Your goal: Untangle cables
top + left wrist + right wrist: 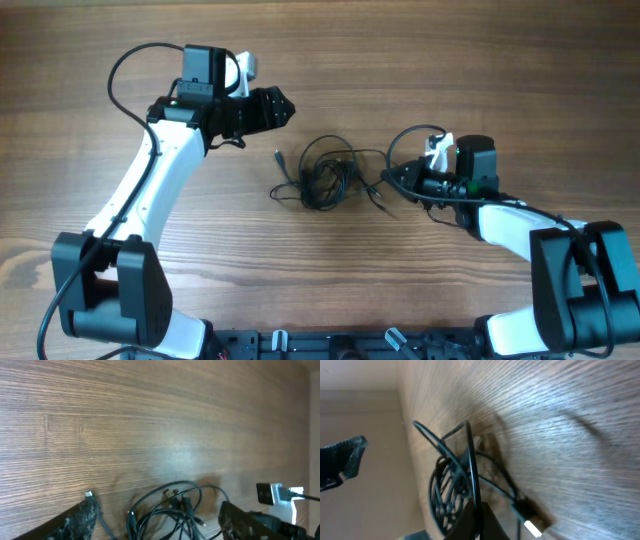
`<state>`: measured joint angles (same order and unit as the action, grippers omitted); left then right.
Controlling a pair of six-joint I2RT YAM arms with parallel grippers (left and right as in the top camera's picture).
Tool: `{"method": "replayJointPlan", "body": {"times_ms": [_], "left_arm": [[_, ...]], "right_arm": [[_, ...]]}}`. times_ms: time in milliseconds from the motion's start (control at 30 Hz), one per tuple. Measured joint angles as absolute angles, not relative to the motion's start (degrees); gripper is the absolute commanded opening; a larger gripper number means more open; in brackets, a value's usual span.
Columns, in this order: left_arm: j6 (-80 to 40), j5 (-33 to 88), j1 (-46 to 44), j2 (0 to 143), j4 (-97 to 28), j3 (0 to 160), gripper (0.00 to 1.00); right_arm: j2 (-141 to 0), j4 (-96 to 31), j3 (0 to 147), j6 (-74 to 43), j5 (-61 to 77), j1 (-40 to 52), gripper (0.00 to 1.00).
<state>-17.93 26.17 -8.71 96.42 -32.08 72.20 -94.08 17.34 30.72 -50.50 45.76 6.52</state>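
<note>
A messy bunch of thin black cables lies in the middle of the brown wooden table. The cords loop round and over each other in one heap. One loose end with a small silvery plug sticks out on the far left side of the heap. Another loose end lies on the right side, and the right wrist view shows a small plug with a white tip there.

The left gripper is to the left of the heap and a bit farther away, not touching it. Its two black fingers stand wide apart and there is nothing in them. In the left wrist view, the left gripper looks at the cables lying on the table past its fingertips. The silvery plug shows just by one finger.

The right gripper is at the right edge of the heap. Its fingers are pressed tight together on one black cord. In the right wrist view, that cord runs straight out from the tips of the right gripper and into the rest of the cables.
</note>
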Motion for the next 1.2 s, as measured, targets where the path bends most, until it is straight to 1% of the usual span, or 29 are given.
{"method": "replayJointPlan", "body": {"times_ms": [167, 300, 467, 567, 667, 800, 833, 900, 933, 967, 1067, 1200], "left_arm": [[-20.91, 23.94, -9.3, 96.42, -33.06, 72.2, 0.93], [-23.46, 18.33, -12.16, 96.44, -34.96, 72.14, 0.99], [-26.28, 12.27, -15.84, 96.79, -33.1, 71.7, 1.0], [-26.92, 10.63, -17.67, 98.1, -32.01, 71.68, 1.0], [-27.77, 9.74, -19.31, 101.69, -31.9, 71.64, 0.95], [-28.29, 9.28, -20.32, 104.84, -31.94, 71.61, 0.84], [-28.4, 9.21, -20.49, 105.41, -31.94, 71.61, 0.84], [-27.83, 9.17, -20.58, 105.89, -31.9, 71.61, 0.87], [-27.51, 8.97, -20.51, 105.89, -31.92, 71.61, 0.9], [-27.09, 8.8, -20.29, 105.86, -31.9, 71.61, 0.91], [-26.79, 8.8, -19.07, 105.56, -31.88, 71.61, 1.0], [-26.44, 8.78, -16.19, 102.52, -30.55, 71.61, 0.99]], "right_arm": [[-94.08, 5.98, 37.89, -50.68, 47.27, 6.59, 0.05], [-94.08, -6.85, 43.86, -47.31, 42.96, 8.25, 0.05], [-94.08, -21.91, 48.9, -40.07, 34.37, 9.34, 0.05], [-94.08, -28.73, 53.3, -35.66, 31.38, 9.34, 0.04], [-94.08, -34.79, 58.72, -31.44, 27.38, 9.34, 0.05], [-94.08, -39.83, 59.81, -28.21, 19.99, 9.34, 0.04], [-94.08, -40.38, 59.81, -27.4, 18.81, 9.34, 0.04], [-94.08, -41.65, 59.83, -26.37, 15.44, 9.34, 0.04], [-94.08, -42.37, 59.83, -25.65, 14.31, 9.34, 0.04], [-94.08, -42.41, 59.83, -25.39, 13.85, 9.34, 0.04], [-94.08, -42.39, 59.81, -25.19, 13.28, 9.34, 0.04], [-94.08, -41.58, 59.83, -25.17, 14.22, 9.34, 0.04]]}}
